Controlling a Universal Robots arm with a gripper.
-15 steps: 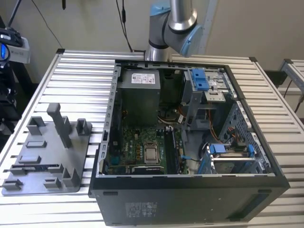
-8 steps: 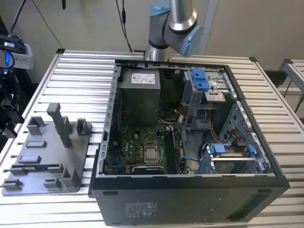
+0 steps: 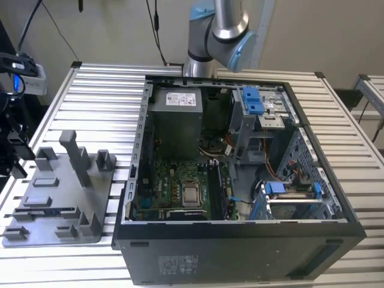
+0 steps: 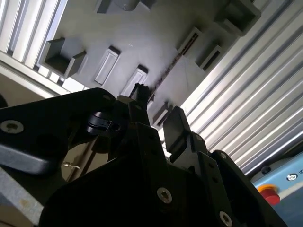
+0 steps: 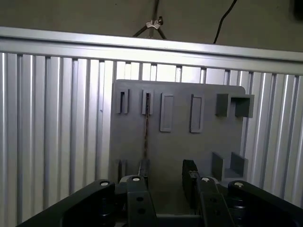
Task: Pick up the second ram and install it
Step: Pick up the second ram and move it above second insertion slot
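Observation:
The second ram is a thin dark stick standing on edge in a slot of the grey fixture plate. It also shows as a narrow dark line in the second wrist view. My gripper hangs above the plate, open, with nothing between its black fingers. The stick lies beyond the fingertips, roughly in line with one finger, and nothing touches it. In the exterior view the fixture plate lies at the left of the open computer case, with the motherboard on the case floor.
The black computer case takes up the middle and right of the ribbed aluminium table. Upright grey blocks rise from the fixture plate. The arm's base stands behind the case. A red button sits beyond the table edge.

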